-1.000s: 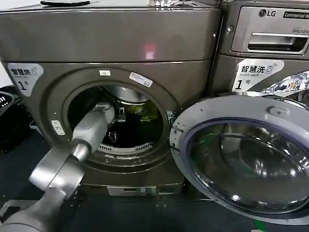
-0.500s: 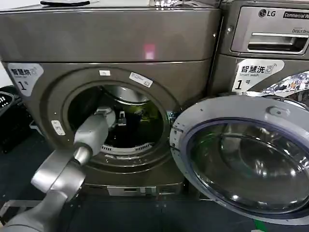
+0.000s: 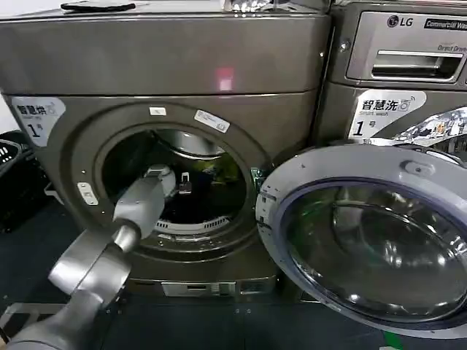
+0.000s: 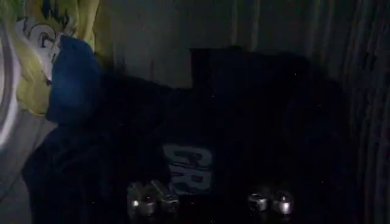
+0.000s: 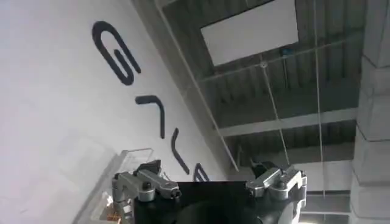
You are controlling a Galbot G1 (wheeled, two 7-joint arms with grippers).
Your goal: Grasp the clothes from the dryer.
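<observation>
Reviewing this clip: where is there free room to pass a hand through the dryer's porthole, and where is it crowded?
The left gripper, open, and its arm enter the porthole of the dryer at its lower-left. The opening's upper and right parts, beside the hinged door, look free. Deep inside is crowded: dark clothes and a yellow garment.

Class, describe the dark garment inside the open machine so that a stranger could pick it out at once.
Find the dryer with its door swung open. Inside its drum, in front of the left hand, lies a dark garment. It bears pale block lettering, unlike the yellow cartoon-print cloth beside it.
</observation>
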